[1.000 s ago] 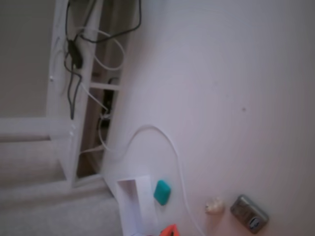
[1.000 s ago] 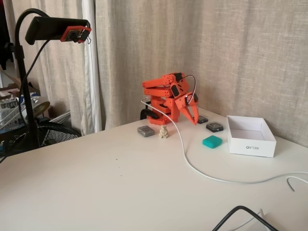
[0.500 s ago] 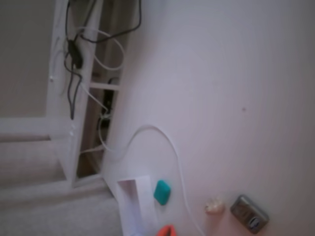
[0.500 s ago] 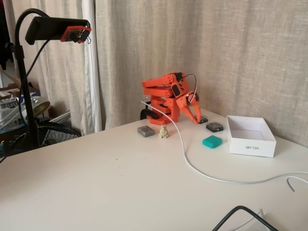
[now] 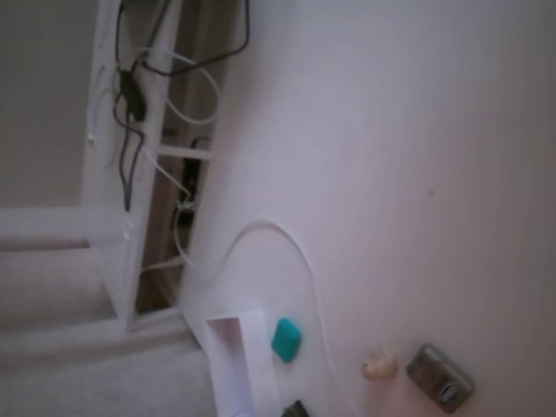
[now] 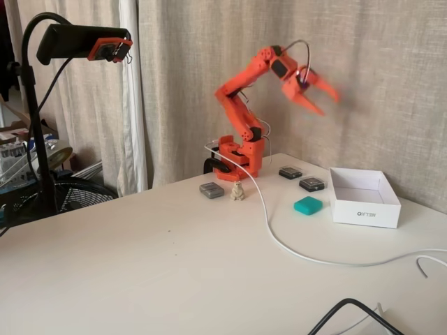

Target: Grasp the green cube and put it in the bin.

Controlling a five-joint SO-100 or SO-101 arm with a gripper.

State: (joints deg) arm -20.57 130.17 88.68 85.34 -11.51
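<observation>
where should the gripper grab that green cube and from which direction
Probably from straight above, closing across the narrower sides of the green cube. It lies flat and apart from the bin, with bare table around it. The gripper hangs open high above.

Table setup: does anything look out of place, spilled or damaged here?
Nothing is spilled or broken. One oddity: a white cable trails from the arm's base across the table, passing close beside the green cube in both fixed views. The bin stands upright, and the gripper is raised high, jaws apart and empty.
</observation>
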